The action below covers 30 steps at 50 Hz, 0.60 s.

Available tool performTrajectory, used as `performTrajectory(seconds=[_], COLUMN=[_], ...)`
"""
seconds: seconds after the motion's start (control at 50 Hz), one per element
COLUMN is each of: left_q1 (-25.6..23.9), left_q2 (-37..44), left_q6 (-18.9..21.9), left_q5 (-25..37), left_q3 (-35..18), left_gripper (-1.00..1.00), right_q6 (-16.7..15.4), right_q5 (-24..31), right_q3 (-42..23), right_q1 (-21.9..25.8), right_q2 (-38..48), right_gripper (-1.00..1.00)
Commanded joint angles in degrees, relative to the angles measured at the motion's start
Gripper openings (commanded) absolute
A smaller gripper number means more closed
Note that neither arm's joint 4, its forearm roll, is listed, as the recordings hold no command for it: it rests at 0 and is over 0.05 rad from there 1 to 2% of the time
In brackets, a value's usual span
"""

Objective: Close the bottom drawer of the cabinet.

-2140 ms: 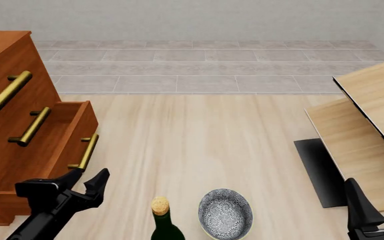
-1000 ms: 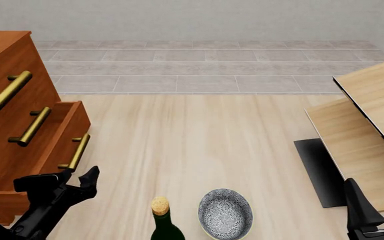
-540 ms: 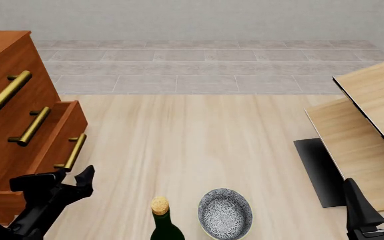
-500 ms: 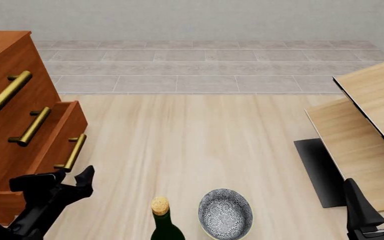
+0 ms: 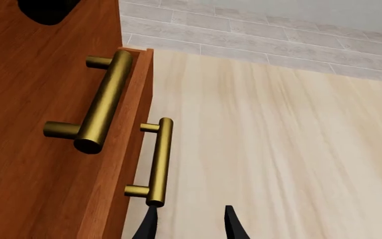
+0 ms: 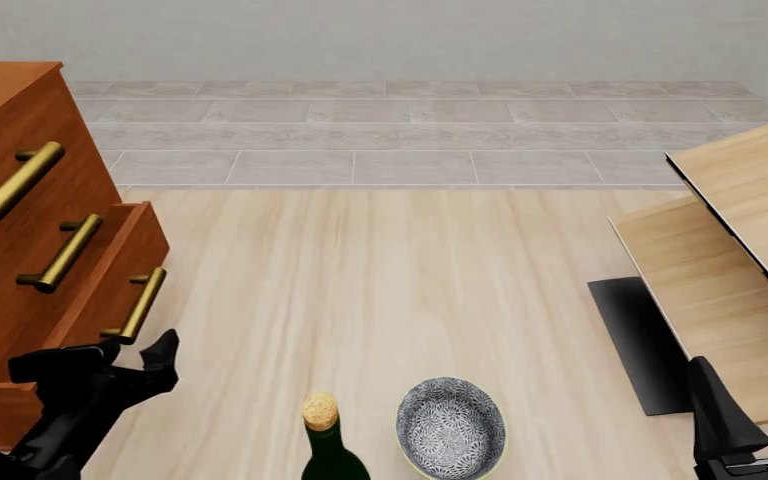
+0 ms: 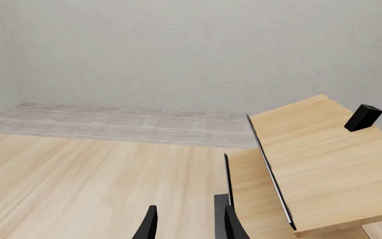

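Your left gripper (image 6: 124, 360), fingers parted and holding nothing, has pushed the bottom drawer (image 6: 115, 280) inward; it's still partly open ahead of them.

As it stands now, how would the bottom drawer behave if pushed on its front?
The bottom drawer is still partly open, so it would probably slide straight in. It looks like rigid wood and should not flex. Its brass handle looks smooth, so the left hand might slip there.

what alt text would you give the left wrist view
Open black left gripper hangs just short of the brass bar handle on the reddish-brown wooden bottom drawer, which still juts clearly from the cabinet. A larger brass handle sits above; pale wood surface beside.
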Motion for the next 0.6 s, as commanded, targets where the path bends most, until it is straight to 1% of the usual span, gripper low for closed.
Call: performTrajectory(seconds=[0.02, 0.6], left_q1=[2.3, 5.5], left_q2=[-0.1, -0.1], left_q6=[0.6, 2.0], left_q5=[0.0, 0.0], left_q3=[0.4, 0.3], left_gripper=[1.00, 1.00], right_q6=[0.0, 0.1], right_q5=[0.0, 0.1], right_q3=[0.0, 0.0], right_q1=[0.1, 0.4], right_q2=[0.0, 0.0], right_gripper=[1.00, 1.00])
